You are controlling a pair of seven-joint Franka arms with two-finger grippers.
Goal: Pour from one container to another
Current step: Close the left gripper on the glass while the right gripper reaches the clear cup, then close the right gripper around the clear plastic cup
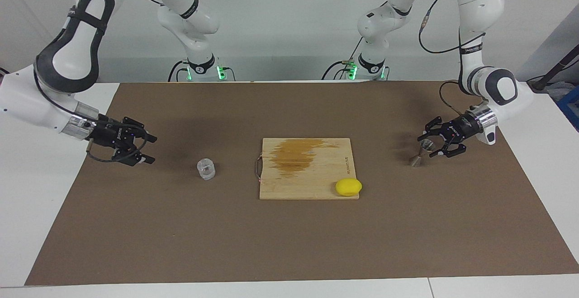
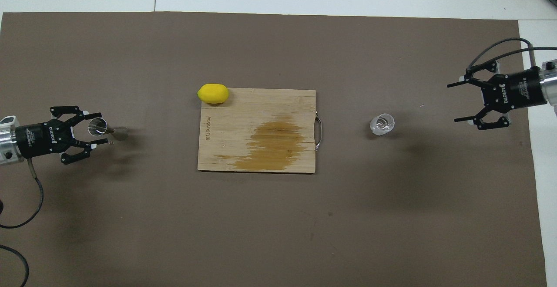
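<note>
The glass cup, short and clear, stands on the brown mat toward the right arm's end of the table. My right gripper hangs low over the mat beside it, a clear gap away. It slants down, points at the cup and is open with nothing between its fingers. The metal jigger, hourglass-shaped, stands upright on the mat toward the left arm's end. My left gripper lies level and is part open around the jigger's upper cone, one finger on each side.
A wooden cutting board with a dark stain and a metal handle lies mid-table. A yellow lemon sits on the board's corner farthest from the robots, toward the left arm's end. The brown mat covers most of the table.
</note>
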